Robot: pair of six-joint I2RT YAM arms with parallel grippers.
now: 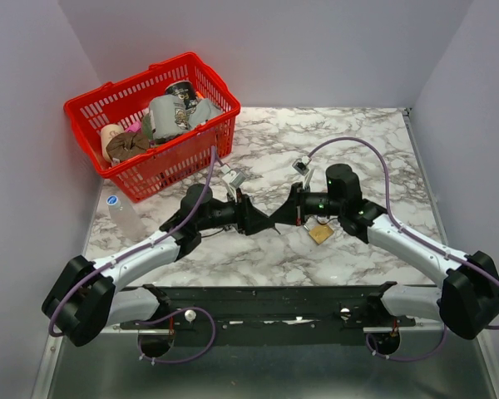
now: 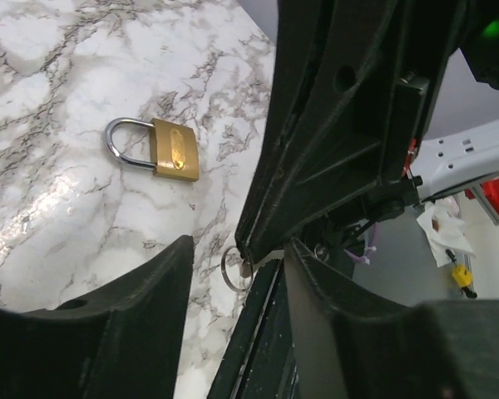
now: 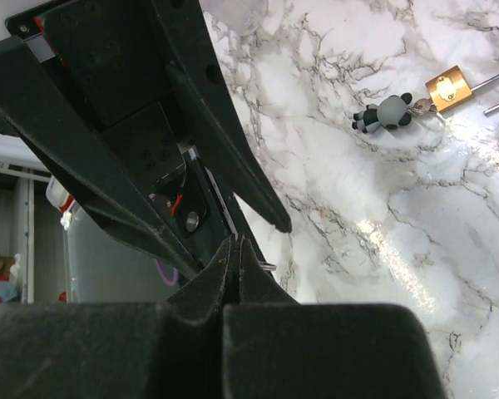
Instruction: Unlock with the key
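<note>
Left gripper is spread wide, holding nothing, its fingers either side of the right one's tip. We see the key there, only its ring and a metal sliver, seemingly pinched by the fully closed right gripper. Padlock lies apart on the table, shackle shut. We judge inserting and turning are not yet done.

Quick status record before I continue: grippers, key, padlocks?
right gripper: shut on key ring; key blade not visible
left gripper: open, fingers either side of the right gripper's tip
plain padlock: flat on marble tabletop, shackle closed, clear of both grippers
second padlock: on the marble, panda charm at its end
</note>
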